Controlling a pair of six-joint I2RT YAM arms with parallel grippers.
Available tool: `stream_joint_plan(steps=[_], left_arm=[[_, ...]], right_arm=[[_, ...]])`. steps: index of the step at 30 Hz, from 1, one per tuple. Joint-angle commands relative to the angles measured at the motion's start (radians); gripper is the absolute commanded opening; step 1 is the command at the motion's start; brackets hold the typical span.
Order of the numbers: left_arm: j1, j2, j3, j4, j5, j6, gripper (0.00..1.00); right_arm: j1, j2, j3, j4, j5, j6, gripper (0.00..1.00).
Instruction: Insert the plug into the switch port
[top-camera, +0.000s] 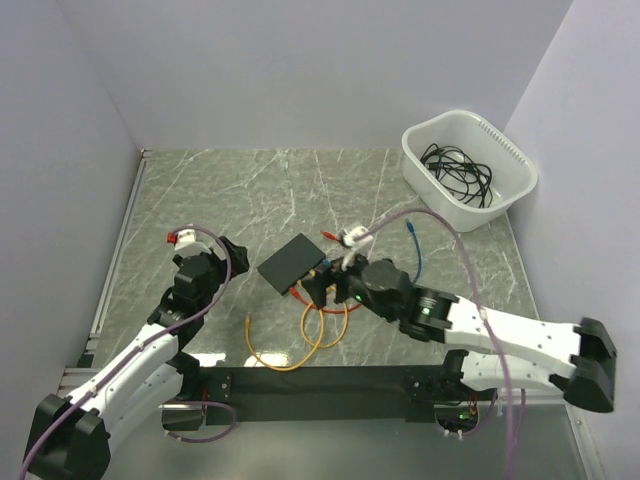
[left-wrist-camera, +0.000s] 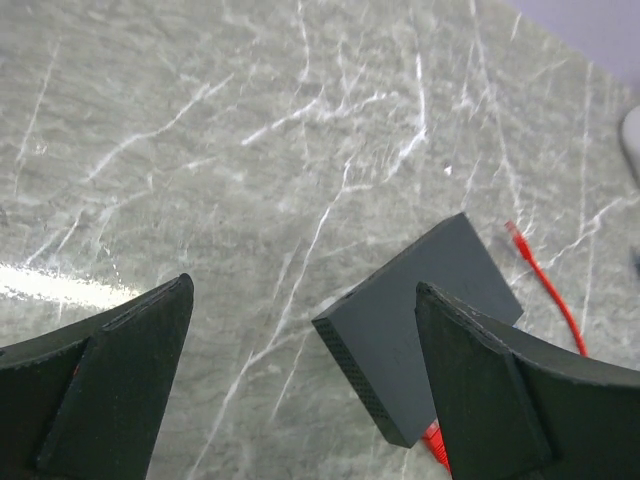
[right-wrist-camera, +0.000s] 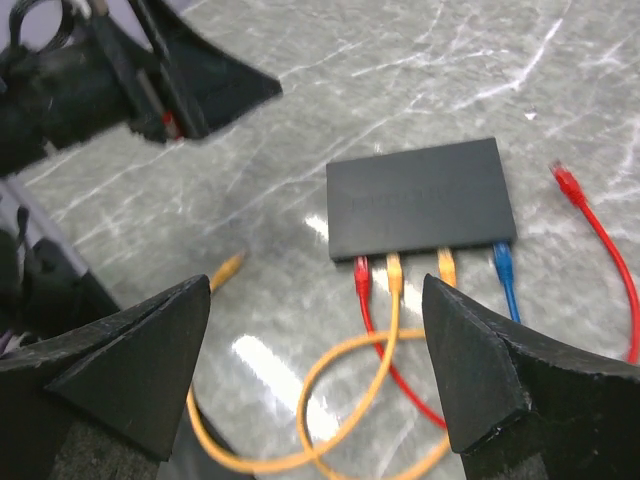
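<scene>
The switch (top-camera: 292, 262) is a flat matte-black box lying on the marble table; it also shows in the left wrist view (left-wrist-camera: 420, 310) and the right wrist view (right-wrist-camera: 420, 195). Red (right-wrist-camera: 362, 272), yellow (right-wrist-camera: 393, 265), orange (right-wrist-camera: 446, 265) and blue (right-wrist-camera: 502, 262) plugs sit in its near edge. A loose yellow plug (right-wrist-camera: 228, 268) lies on the table to the switch's left. My left gripper (top-camera: 222, 258) (left-wrist-camera: 300, 370) is open and empty, left of the switch. My right gripper (top-camera: 325, 282) (right-wrist-camera: 315, 370) is open and empty, just in front of the plugged edge.
A yellow cable (top-camera: 290, 350) loops on the table near the front. A loose red plug (right-wrist-camera: 566, 180) lies right of the switch, and a blue cable end (top-camera: 411, 228) lies further right. A white tub (top-camera: 505, 150) holding black cables stands at the back right.
</scene>
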Motion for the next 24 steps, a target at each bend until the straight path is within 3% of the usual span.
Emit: stream_joint_plan(steps=[1, 5, 13, 17, 24], left_arm=[[0.0, -0.056, -0.031, 0.075, -0.029, 0.016, 0.98], [0.003, -0.071, -0.05, 0.089, -0.042, 0.015, 0.98], [0.008, -0.073, -0.013, 0.07, -0.082, 0.064, 0.98], [0.01, -0.082, 0.041, 0.026, -0.217, 0.12, 0.99], [0.019, -0.056, -0.067, 0.279, -0.414, 0.162, 0.97]], right_arm=[[0.024, -0.157, -0.1, 0.037, 0.067, 0.043, 0.93], [0.029, -0.344, -0.231, 0.063, 0.071, 0.064, 0.94], [0.029, -0.559, -0.358, 0.036, 0.108, 0.067, 0.95], [0.029, -0.572, -0.366, 0.016, 0.129, 0.064, 0.95], [0.029, -0.527, -0.368, 0.037, 0.113, 0.06, 0.95]])
